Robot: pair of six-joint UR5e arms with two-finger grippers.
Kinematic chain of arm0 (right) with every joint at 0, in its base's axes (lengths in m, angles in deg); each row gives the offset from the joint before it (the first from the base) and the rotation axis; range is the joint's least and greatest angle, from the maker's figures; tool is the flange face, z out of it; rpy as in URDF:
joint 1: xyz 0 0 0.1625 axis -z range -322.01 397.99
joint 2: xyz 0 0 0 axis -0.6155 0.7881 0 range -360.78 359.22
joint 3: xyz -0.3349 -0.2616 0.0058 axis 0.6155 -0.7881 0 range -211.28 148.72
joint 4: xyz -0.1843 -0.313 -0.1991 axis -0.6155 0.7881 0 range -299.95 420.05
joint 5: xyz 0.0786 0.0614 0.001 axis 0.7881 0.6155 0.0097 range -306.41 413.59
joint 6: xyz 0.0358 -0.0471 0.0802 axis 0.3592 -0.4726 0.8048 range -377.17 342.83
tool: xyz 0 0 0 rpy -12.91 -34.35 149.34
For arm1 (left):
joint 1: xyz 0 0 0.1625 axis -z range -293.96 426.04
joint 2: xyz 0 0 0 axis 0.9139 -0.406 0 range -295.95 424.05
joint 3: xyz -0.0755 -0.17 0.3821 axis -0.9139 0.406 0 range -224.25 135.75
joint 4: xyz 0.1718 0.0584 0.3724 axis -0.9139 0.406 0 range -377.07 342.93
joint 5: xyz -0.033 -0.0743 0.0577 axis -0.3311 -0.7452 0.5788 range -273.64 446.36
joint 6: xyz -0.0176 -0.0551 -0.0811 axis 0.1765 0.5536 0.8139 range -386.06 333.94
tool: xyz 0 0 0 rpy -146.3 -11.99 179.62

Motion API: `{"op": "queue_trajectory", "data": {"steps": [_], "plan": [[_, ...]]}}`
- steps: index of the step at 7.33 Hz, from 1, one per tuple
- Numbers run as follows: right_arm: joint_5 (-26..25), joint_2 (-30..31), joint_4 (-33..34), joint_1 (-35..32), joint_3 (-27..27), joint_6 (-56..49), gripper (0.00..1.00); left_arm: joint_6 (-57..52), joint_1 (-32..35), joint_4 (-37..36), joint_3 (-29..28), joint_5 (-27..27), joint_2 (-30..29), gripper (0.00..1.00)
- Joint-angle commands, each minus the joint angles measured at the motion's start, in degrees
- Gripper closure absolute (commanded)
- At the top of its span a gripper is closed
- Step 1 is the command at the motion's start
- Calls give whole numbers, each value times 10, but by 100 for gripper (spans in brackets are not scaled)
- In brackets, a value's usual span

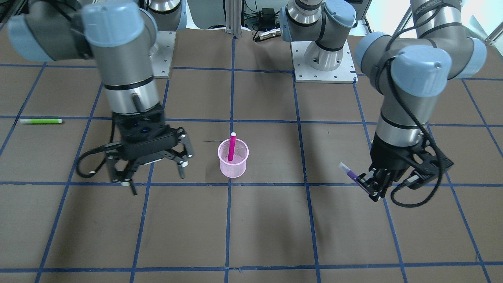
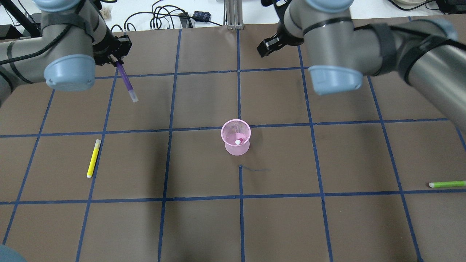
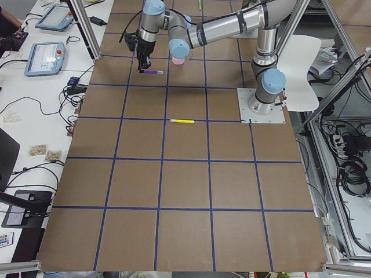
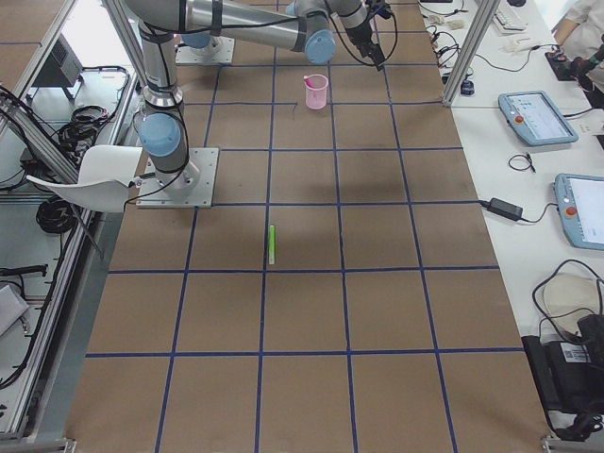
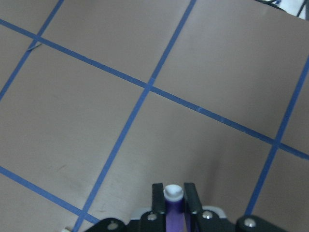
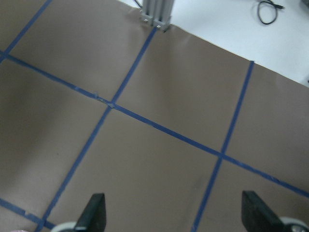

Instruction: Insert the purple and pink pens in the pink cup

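The pink mesh cup (image 1: 233, 161) stands upright mid-table, and also shows in the overhead view (image 2: 236, 145). The pink pen (image 1: 232, 147) stands inside it, white tip up. My left gripper (image 1: 373, 192) is shut on the purple pen (image 1: 352, 176) and holds it tilted above the table, well to the side of the cup. In the overhead view the purple pen (image 2: 127, 82) hangs from that gripper at the far left. The left wrist view shows the pen (image 5: 174, 205) clamped between the fingers. My right gripper (image 1: 155, 177) is open and empty, hovering beside the cup on its other side.
A yellow pen (image 2: 93, 158) lies on the table on my left side. A green pen (image 2: 447, 184) lies near the right edge and also shows in the front view (image 1: 41, 121). Blue tape lines grid the brown table. The arm bases (image 1: 324, 67) stand at the robot's edge.
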Motion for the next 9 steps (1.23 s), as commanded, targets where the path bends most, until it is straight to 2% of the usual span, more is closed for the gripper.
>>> {"op": "queue_trajectory", "data": {"steps": [1,4,6,7,9], "plan": [[3,10,-221,86,-114,-7,0,81,83,-55,7,33,-11,100],[-4,30,-325,130,-145,-8,0,187,180,-62,9,86,-13,100],[-4,36,-455,138,-173,2,0,252,241,-60,11,135,-29,100],[2,42,-485,134,-178,7,0,292,263,-61,15,138,-37,100],[-4,33,-462,60,-167,130,0,310,293,-61,17,162,-46,100]]}}
